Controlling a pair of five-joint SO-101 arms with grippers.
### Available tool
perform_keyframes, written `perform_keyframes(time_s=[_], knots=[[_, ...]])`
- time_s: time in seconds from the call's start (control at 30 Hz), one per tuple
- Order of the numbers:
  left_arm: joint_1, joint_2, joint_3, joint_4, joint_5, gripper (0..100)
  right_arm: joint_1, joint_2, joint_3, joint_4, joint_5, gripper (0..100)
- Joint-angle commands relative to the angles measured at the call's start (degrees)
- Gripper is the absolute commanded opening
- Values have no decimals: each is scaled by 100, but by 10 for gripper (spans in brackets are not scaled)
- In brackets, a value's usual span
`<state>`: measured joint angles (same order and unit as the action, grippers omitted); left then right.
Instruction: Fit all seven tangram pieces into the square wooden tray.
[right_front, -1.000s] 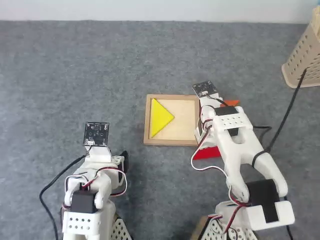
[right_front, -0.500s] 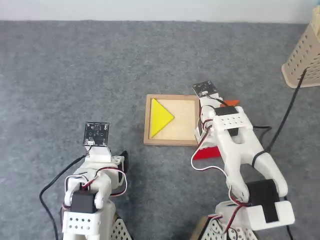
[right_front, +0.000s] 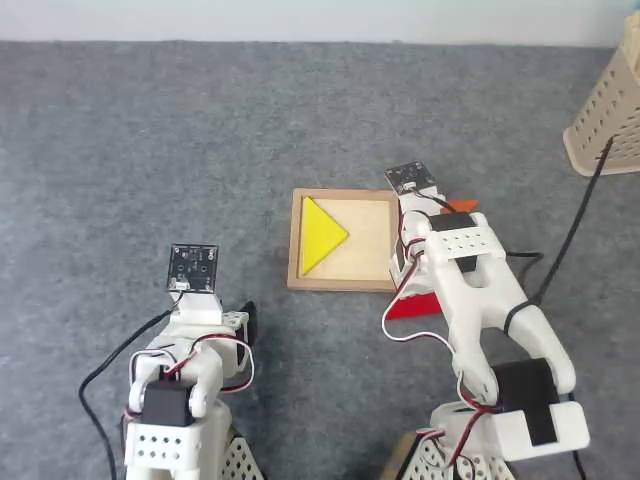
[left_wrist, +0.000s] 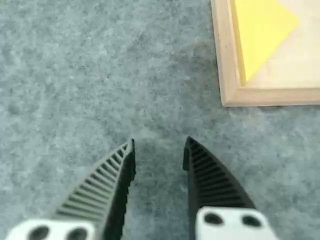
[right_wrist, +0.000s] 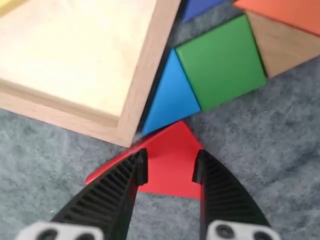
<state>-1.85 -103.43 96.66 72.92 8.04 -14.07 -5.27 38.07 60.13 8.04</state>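
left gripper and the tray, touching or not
Apart. The left wrist view shows bare carpet between the left gripper and the tray corner.

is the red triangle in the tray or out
Out. The red triangle lies on the carpet outside the tray, below the right hand.

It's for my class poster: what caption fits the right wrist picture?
Right tool, open, over the red triangle beside the wooden tray; blue triangle and green square just beyond.
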Motion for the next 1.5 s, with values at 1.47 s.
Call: perform_keyframes(time_s=[1.47], knots=[[-26, -114, -13, -35, 44, 152, 198, -347, -79, -110, -70, 169]])
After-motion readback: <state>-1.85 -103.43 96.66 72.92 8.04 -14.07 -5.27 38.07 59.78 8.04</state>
